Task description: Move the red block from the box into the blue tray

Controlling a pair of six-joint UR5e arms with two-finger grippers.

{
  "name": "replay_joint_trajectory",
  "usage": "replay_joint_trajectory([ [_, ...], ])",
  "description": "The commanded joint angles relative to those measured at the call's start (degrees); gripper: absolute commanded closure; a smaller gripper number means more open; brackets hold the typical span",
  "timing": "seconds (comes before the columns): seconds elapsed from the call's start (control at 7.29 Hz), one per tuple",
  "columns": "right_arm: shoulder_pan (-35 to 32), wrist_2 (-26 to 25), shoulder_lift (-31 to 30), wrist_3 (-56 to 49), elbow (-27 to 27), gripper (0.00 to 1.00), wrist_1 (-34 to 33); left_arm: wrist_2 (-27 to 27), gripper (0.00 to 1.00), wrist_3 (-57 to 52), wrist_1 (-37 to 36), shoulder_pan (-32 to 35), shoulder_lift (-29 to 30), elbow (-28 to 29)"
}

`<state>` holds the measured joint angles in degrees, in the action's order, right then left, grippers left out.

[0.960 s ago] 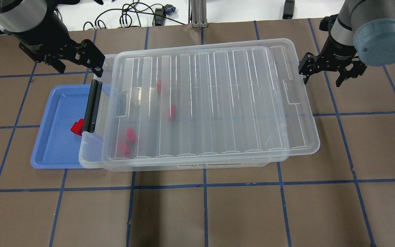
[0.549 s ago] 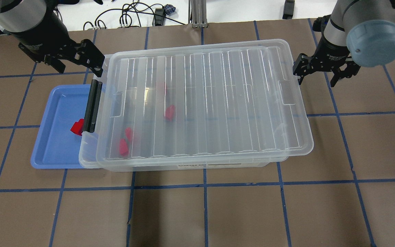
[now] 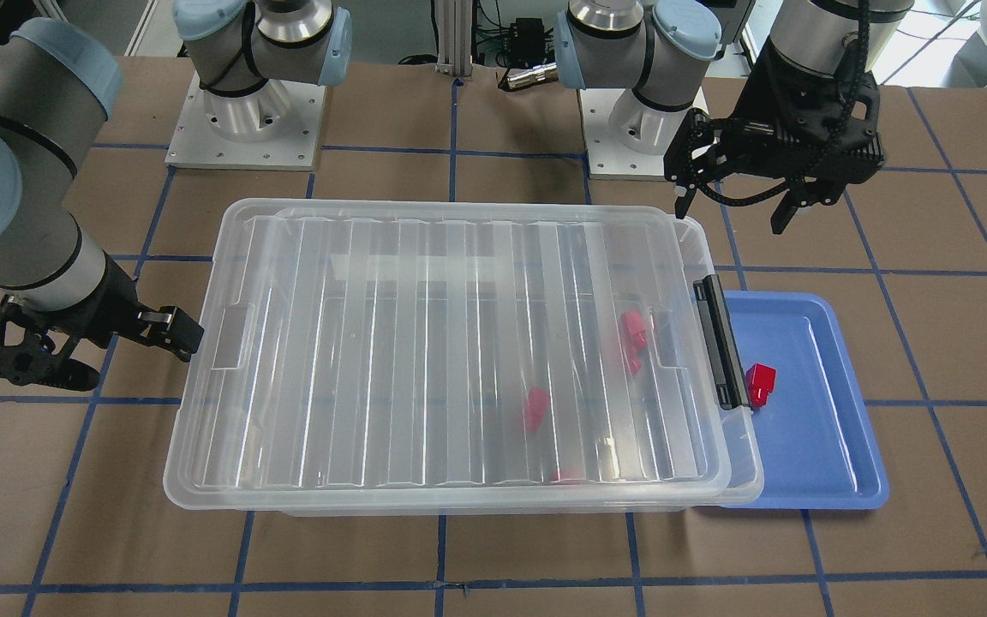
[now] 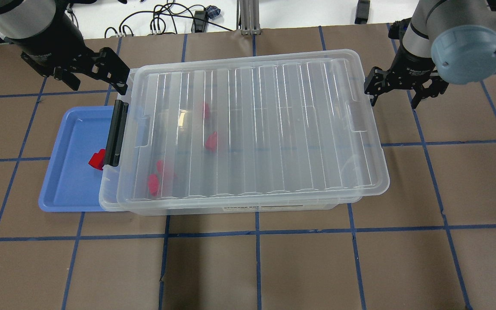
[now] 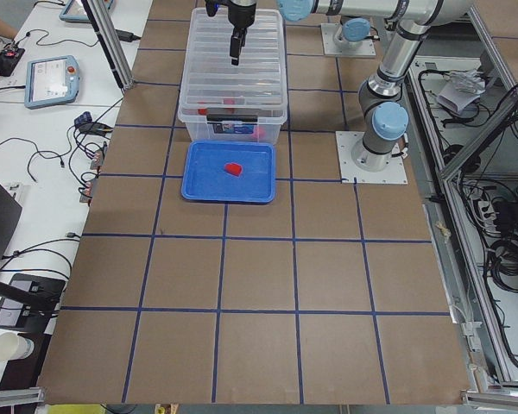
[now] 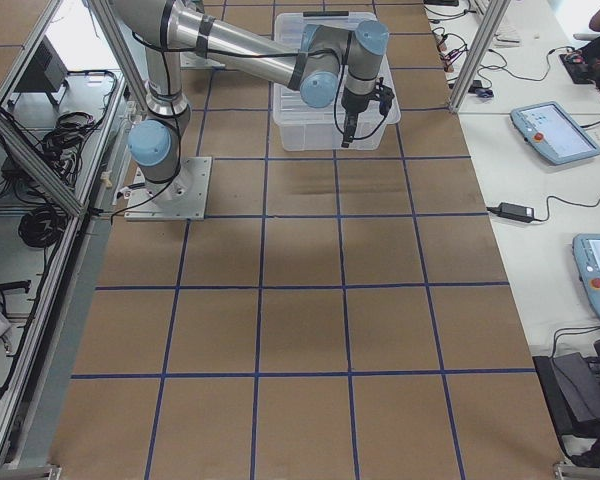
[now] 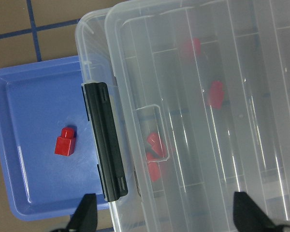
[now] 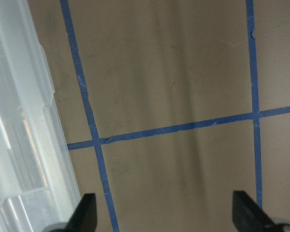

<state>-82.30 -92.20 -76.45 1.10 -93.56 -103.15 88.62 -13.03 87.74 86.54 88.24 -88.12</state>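
Note:
The box point(image 4: 248, 206) is a clear bin at mid-table, with its ribbed lid point(image 4: 252, 129) lying loose and skewed on top and a black latch point(image 4: 116, 133) at its left end. Several red blocks point(image 4: 210, 141) show through the lid. The blue tray point(image 4: 71, 181) lies against the box's left end, with one red block point(image 4: 97, 159) in it; that block also shows in the left wrist view point(image 7: 65, 141). My left gripper point(image 4: 96, 84) is open and empty above the box's back left corner. My right gripper point(image 4: 392, 101) is open, one finger against the lid's right edge.
Cables point(image 4: 166, 19) and an aluminium post point(image 4: 248, 17) lie beyond the table's back edge. The two arm bases point(image 3: 245, 120) point(image 3: 631, 128) stand in front of the box. The table is brown paper with a blue tape grid.
The lid has slid left across the box, toward the latch end. My right gripper has moved left along with the lid's edge. The left gripper has barely moved.

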Motion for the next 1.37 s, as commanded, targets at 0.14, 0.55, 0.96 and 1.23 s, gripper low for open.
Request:
replay_joint_trajectory([
  [0.14, -0.3, 0.0, 0.1, 0.0, 0.2, 0.00, 0.1, 0.0, 0.00, -0.1, -0.1, -0.2, -0.1, -0.1],
  [0.55, -0.2, 1.3, -0.2, 0.0, 0.6, 0.00, 0.1, 0.0, 0.00, -0.1, -0.1, -0.2, -0.1, -0.2],
  [0.96, -0.1, 0.3, -4.4, -0.9, 2.9, 0.00, 1.3, 0.0, 0.00, -0.1, -0.2, -0.2, -0.2, -0.2],
  [1.23, -0.2, 0.8, -10.0, -0.1, 4.9, 0.00, 9.2, 0.0, 0.00, -0.1, -0.3, -0.2, -0.1, -0.2],
])
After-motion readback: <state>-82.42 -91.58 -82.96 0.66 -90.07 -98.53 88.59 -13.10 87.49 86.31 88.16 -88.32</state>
